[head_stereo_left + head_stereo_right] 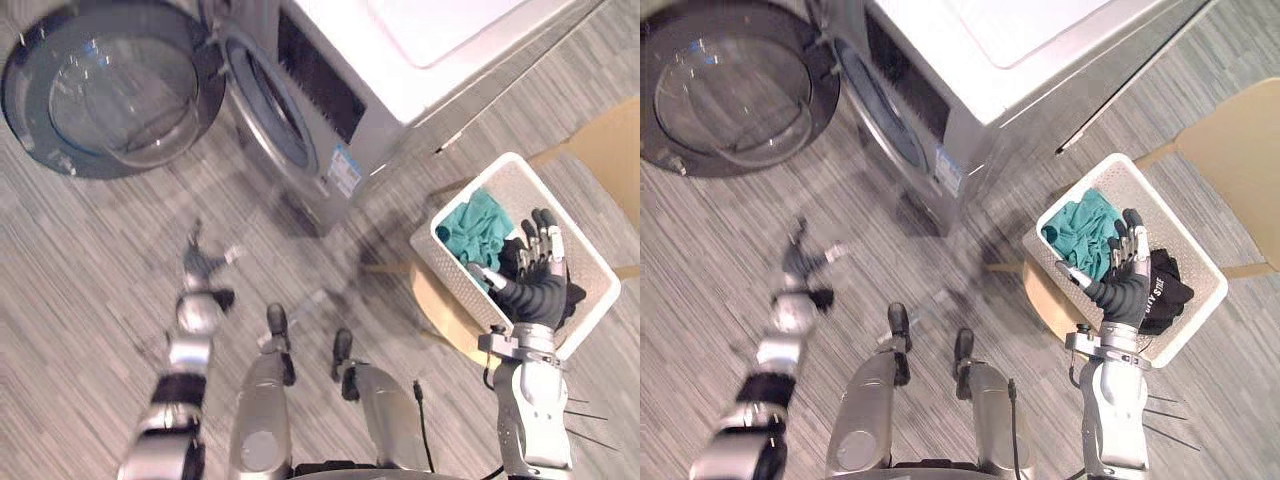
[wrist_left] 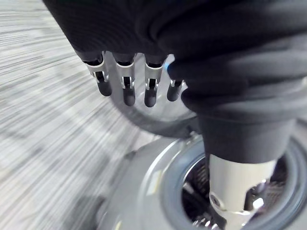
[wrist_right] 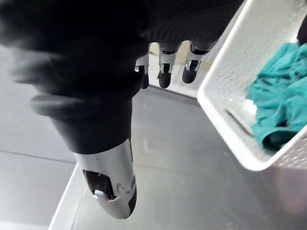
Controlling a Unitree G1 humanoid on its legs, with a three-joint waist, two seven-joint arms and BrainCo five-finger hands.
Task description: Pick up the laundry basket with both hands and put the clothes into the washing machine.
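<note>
Hovering over white perforated plastic laundry basket [image 1: 565, 225] on wooden chair [image 1: 440, 305], right side: right hand [image 1: 540, 288], fingers straight, apart, empty. Left hand [image 1: 200, 270] well left, relaxed, empty. Risk: one-sided grab tips basket, spills teal cloth [image 1: 478, 230].

The basket [image 1: 545, 198] was perforated matt white plastic, the clothes [image 1: 478, 232] soft crumpled teal and black cloth, the washing machine [image 1: 380, 80] smooth, glossy silver-grey.

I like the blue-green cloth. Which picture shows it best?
Left eye view: the teal cloth lies in the basket, clear of the right hand. Right eye view: fingers cover its edge. Right wrist view: cut off. Left wrist view: the washer instead.
</note>
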